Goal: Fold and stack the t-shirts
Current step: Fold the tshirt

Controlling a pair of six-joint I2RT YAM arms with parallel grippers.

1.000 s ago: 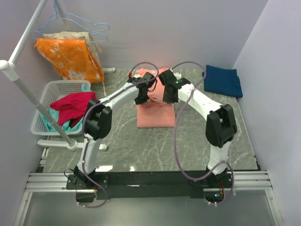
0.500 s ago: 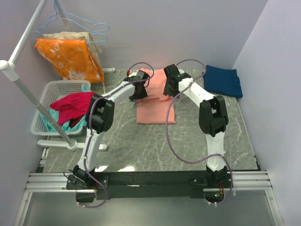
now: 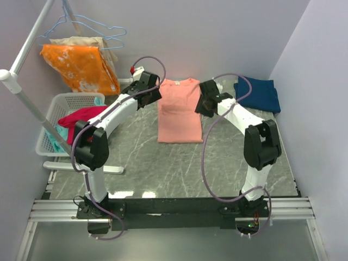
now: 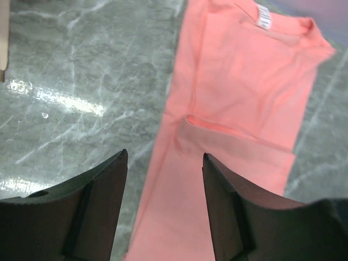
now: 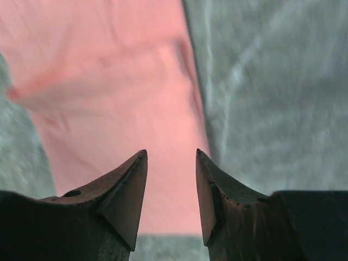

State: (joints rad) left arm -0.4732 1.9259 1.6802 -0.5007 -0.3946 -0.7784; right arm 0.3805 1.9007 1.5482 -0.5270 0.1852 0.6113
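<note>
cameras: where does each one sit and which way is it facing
top external: fixed above and behind the robot, looking down on the table; both arms show, flanking the salmon-pink t-shirt.
left wrist: on the left arm, looking down at the shirt's collar end; the open left gripper shows.
right wrist: on the right arm, looking down at a shirt edge; the open right gripper shows.
shared: all three see that shirt on the table.

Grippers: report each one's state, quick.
Left gripper: open, holding nothing, over the salmon-pink t-shirt.
Right gripper: open, holding nothing.
</note>
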